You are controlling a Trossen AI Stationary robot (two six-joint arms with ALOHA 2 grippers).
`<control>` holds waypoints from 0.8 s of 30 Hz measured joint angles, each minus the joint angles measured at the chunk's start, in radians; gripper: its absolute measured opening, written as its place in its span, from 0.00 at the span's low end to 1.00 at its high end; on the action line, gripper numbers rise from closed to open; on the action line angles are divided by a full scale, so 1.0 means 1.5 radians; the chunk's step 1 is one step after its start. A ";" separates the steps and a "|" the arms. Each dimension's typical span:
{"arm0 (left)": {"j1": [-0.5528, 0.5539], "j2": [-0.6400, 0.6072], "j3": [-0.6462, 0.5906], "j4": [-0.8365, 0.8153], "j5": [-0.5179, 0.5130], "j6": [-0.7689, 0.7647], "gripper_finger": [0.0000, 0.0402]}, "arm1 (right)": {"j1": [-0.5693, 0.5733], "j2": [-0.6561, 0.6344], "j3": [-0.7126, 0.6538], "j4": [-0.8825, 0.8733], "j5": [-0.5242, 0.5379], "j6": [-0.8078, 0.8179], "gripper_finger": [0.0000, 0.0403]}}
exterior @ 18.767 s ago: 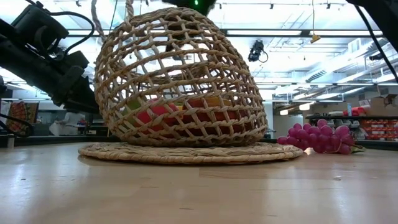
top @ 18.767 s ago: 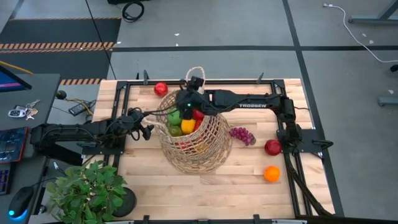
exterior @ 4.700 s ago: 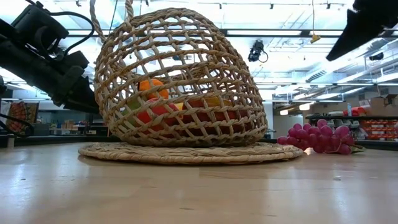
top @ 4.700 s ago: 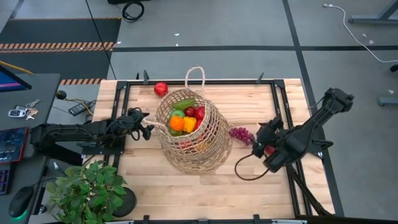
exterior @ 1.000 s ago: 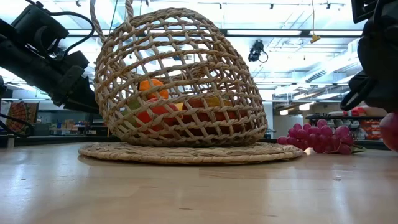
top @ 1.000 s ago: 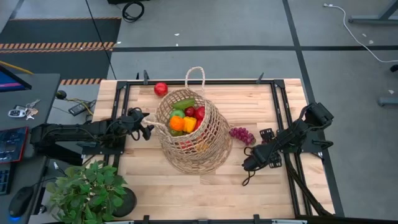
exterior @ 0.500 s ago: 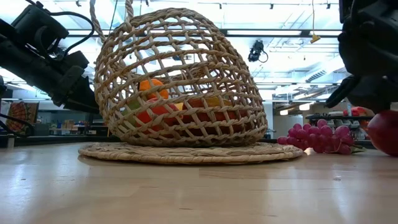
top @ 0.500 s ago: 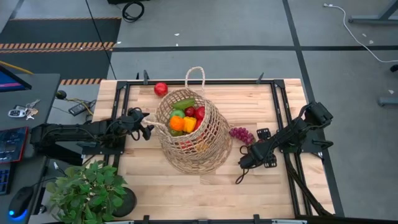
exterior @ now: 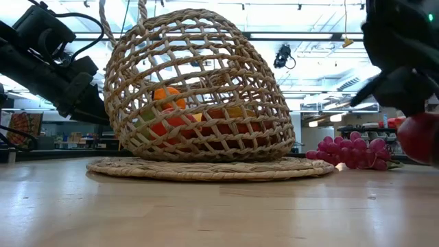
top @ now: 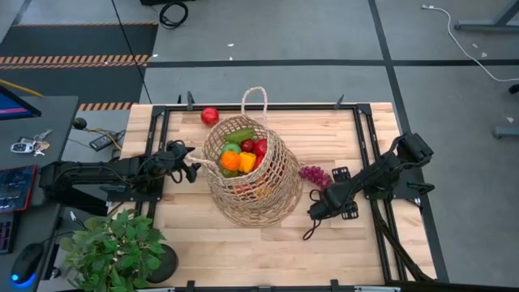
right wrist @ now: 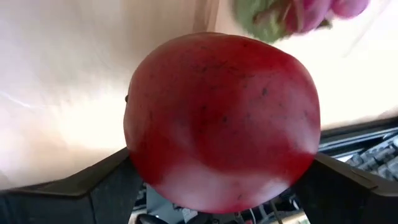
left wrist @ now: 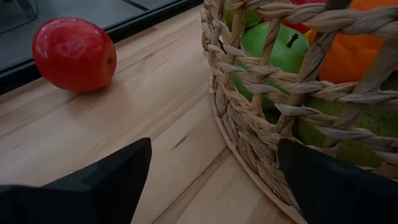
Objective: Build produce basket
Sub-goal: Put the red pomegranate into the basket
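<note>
The right hand is gripping a red apple, fingers spread wide around it; the fruit is filling the space between them in the right wrist view. In the low view the apple is hanging just clear of the counter. Just beyond this hand, one bunch of purple grapes is lying on the wood, and the basket is sitting near the hand on the side away from its arm.

The left hand is hovering with its fingers wide apart, holding nothing, right beside the basket's wall. One more red apple is resting on the counter ahead of this hand, apart from the basket.

Inside the basket, near the rim, the high view is showing one orange, one yellow pepper, a couple of green pieces and some red fruit; how many more are lying deeper I cannot tell.
</note>
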 joint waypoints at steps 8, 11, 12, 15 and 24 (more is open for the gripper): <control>0.000 0.000 0.000 0.000 0.000 0.000 0.89 | 0.000 0.000 0.110 -0.077 0.037 0.006 0.91; 0.000 0.000 0.000 0.000 0.000 0.000 0.89 | 0.000 0.000 0.177 -0.078 0.048 0.025 0.90; 0.000 0.000 0.000 0.000 0.000 0.000 0.89 | 0.001 0.000 0.199 -0.073 0.048 0.033 0.90; 0.000 0.000 0.000 0.000 0.000 0.000 0.89 | 0.008 0.000 0.258 -0.034 0.048 0.036 0.91; 0.000 0.000 0.000 0.000 0.000 0.000 0.89 | 0.003 -0.001 0.390 0.105 0.091 -0.043 0.91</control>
